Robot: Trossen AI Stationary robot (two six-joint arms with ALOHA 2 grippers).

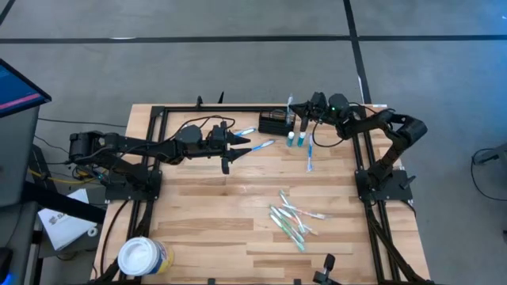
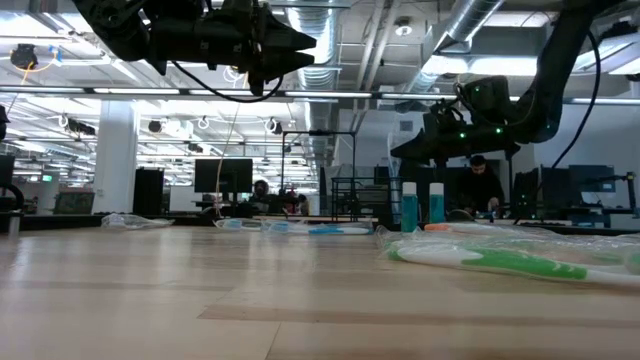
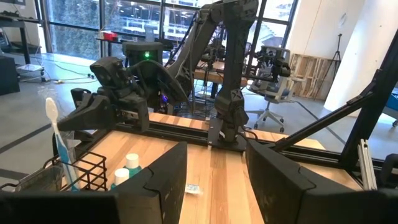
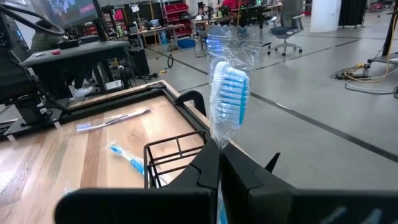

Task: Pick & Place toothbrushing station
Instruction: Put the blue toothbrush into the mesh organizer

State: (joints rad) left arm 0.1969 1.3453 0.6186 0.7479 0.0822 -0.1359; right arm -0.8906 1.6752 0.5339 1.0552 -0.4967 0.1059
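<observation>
The black wire-mesh caddy [image 1: 274, 123] stands near the table's far edge and also shows in the right wrist view [image 4: 171, 155] and the left wrist view [image 3: 84, 171]. My right gripper [image 1: 301, 119] is at the caddy's right side, shut on a wrapped toothbrush [image 4: 228, 93] with blue bristles that stands upright over the caddy. My left gripper [image 1: 235, 150] hovers open and empty above the table, left of the caddy. Two small teal tubes [image 1: 295, 138] stand just in front of the caddy. My right gripper pinches the toothbrush's handle just below the head [image 4: 220, 135] between its two fingers, through the clear wrapper. The fingers come level from the table's right side and lie across the brush. The brush stands upright, head up, and its lower end [image 3: 67, 177] reaches down into the caddy.
Loose toothbrushes lie left of the caddy [image 1: 264, 145] and in front of it [image 1: 310, 161]. Several wrapped toothbrushes [image 1: 291, 218] lie in a pile at the near right. A round white tub [image 1: 142, 257] stands at the near left corner. A black frame [image 1: 158, 119] edges the table.
</observation>
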